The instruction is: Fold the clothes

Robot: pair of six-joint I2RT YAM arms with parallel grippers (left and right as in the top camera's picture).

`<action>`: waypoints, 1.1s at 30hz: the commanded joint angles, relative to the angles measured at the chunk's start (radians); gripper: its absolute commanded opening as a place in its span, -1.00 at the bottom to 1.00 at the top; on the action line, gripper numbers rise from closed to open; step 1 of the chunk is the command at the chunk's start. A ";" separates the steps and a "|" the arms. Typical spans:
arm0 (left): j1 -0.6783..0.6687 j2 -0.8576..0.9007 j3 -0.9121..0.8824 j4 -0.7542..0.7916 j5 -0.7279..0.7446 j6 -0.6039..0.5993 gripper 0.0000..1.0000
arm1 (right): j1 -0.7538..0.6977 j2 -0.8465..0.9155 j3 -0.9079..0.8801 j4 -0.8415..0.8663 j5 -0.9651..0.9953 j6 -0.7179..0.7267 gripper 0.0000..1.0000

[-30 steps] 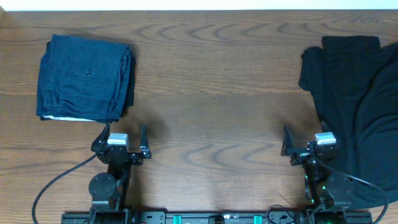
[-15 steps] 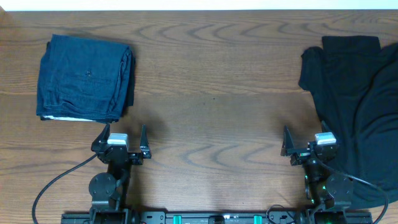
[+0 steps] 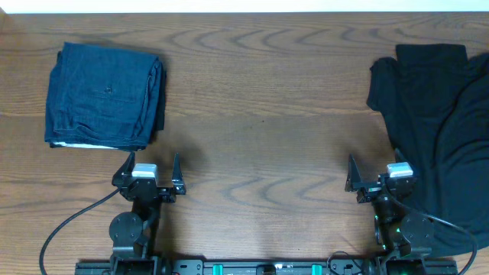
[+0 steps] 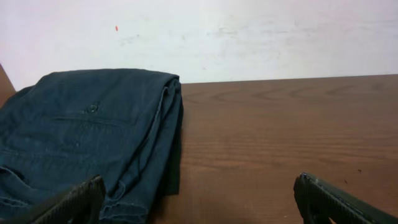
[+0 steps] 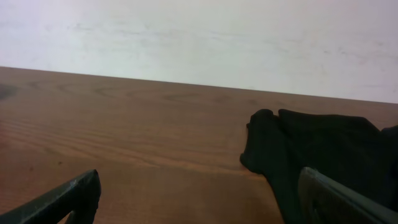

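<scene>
The black T-shirt (image 3: 443,122) lies rumpled and unfolded at the right edge of the wooden table (image 3: 260,114); it also shows in the right wrist view (image 5: 317,149). My right gripper (image 3: 378,177) is open and empty, near the table's front edge beside the shirt's left border. My left gripper (image 3: 150,169) is open and empty at the front left, far from the shirt. In the wrist views the left gripper (image 4: 199,202) and right gripper (image 5: 199,199) show wide-spread jaws with nothing between them.
A folded dark blue denim garment (image 3: 103,95) lies at the back left, just beyond my left gripper; it also shows in the left wrist view (image 4: 87,137). A white wall rises behind the table's far edge.
</scene>
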 commanded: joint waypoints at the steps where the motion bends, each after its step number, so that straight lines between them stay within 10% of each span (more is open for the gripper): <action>1: -0.003 -0.005 -0.008 -0.043 0.033 0.013 0.96 | -0.011 -0.001 -0.002 -0.004 -0.001 -0.011 0.99; 28: -0.003 -0.005 -0.008 -0.043 0.033 0.013 0.96 | -0.011 -0.001 -0.002 0.001 0.029 -0.011 0.98; 33: -0.003 -0.004 -0.008 -0.043 0.033 0.013 0.96 | -0.011 -0.001 0.006 0.018 0.021 0.166 0.99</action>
